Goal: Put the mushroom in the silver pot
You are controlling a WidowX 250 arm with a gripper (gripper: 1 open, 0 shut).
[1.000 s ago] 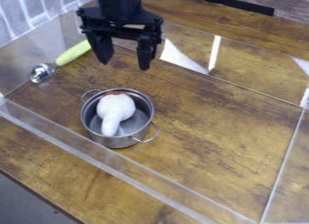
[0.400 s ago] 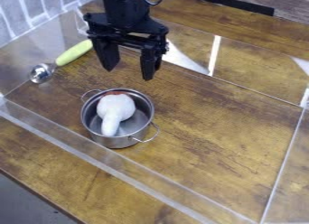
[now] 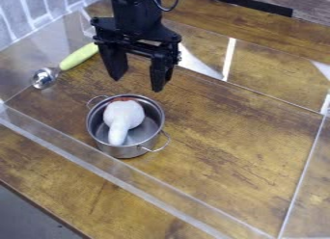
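Observation:
The mushroom [image 3: 122, 121] lies inside the silver pot [image 3: 146, 138], white stem toward the front and reddish-brown cap at the pot's back rim. The pot stands on the wooden table at lower left of centre. My gripper [image 3: 135, 72] hangs above and just behind the pot, black fingers [image 3: 160, 77] spread wide apart with nothing between them. It does not touch the pot or the mushroom.
The yellow-green handle of a metal scoop lies at the left behind the gripper. The scoop's small round metal head sits at the far left. Clear plastic walls [image 3: 154, 204] ring the wooden table [image 3: 245, 127].
The gripper has drifted slightly forward and to the right, toward the pot, staying open. The mushroom and pot have not moved.

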